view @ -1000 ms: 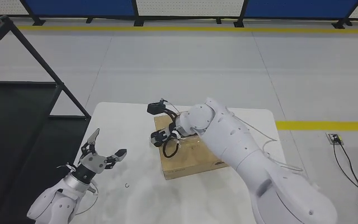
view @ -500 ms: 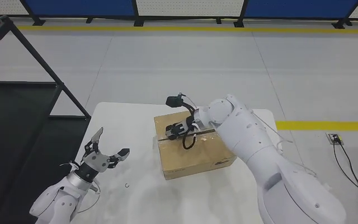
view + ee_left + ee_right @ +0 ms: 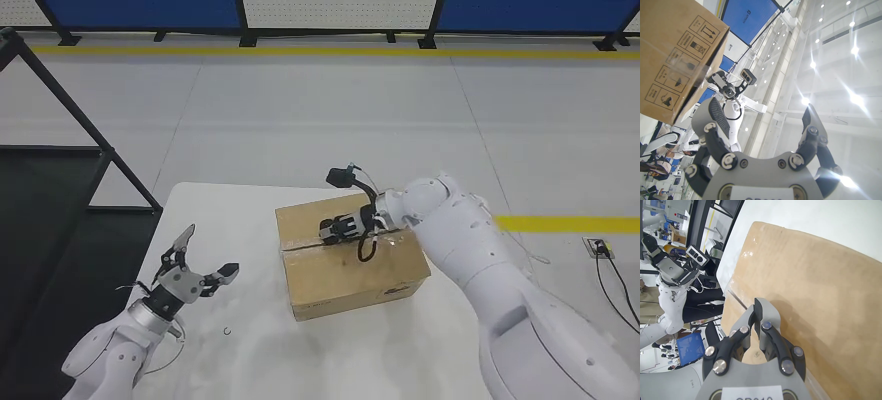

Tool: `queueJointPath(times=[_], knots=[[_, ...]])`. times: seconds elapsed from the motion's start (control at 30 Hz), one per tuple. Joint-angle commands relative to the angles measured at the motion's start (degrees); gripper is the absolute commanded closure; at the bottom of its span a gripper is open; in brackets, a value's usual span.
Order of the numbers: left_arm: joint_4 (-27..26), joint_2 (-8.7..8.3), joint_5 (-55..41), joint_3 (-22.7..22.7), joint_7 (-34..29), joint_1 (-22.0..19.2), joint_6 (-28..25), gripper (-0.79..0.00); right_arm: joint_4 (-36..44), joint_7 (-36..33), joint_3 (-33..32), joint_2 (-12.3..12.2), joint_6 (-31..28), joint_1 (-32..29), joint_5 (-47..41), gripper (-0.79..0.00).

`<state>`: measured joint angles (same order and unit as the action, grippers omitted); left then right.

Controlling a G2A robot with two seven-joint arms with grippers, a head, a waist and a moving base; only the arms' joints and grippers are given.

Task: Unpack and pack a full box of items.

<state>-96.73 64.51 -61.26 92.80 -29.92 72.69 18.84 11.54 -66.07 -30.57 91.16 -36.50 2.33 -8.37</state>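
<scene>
A closed brown cardboard box (image 3: 350,272) stands in the middle of the white table (image 3: 225,210), with clear tape along its top seam (image 3: 737,299). My right gripper (image 3: 328,230) rests shut on the box top (image 3: 810,285) near the seam, nothing visible between its fingertips (image 3: 755,308). Left of the box, above the table, my left gripper (image 3: 207,253) is open and holds nothing. In the left wrist view that open gripper (image 3: 762,108) points up past the box's printed side (image 3: 677,56), with the right gripper (image 3: 719,81) at the box's upper edge.
A small ring (image 3: 228,331) lies on the table near the left gripper. A black frame (image 3: 95,150) stands off the table's left side. Bare table surrounds the box in front and to the left.
My right gripper has slid to the right along the box top, away from its left edge. The left gripper has drifted slightly toward the box, still open.
</scene>
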Motion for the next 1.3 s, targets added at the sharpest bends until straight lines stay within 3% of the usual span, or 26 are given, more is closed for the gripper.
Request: queueJointPath(times=[0.0, 0.8, 1.1, 1.27], knots=[[0.0, 0.01, 0.1, -0.2, 0.2, -0.2, 0.1, -0.785, 0.2, -0.1, -0.4, -0.7, -0.1, -0.3, 0.1, 0.000], [0.8, 0.14, 1.8, -3.6, 1.7, -3.4, 1.4, -0.785, 2.9, 1.0, -6.9, -10.8, -1.5, -4.5, 0.9, 0.000], [0.9, 0.21, 2.3, -4.8, 2.4, -4.7, 1.9, -0.785, 10.0, 2.0, -10.7, -16.0, 0.6, -7.9, 2.0, 0.000], [1.1, 0.28, 2.4, -5.5, 2.6, -5.3, 2.0, -0.785, 20.2, 5.5, -14.6, -20.1, -0.5, -12.1, 4.1, 0.000]])
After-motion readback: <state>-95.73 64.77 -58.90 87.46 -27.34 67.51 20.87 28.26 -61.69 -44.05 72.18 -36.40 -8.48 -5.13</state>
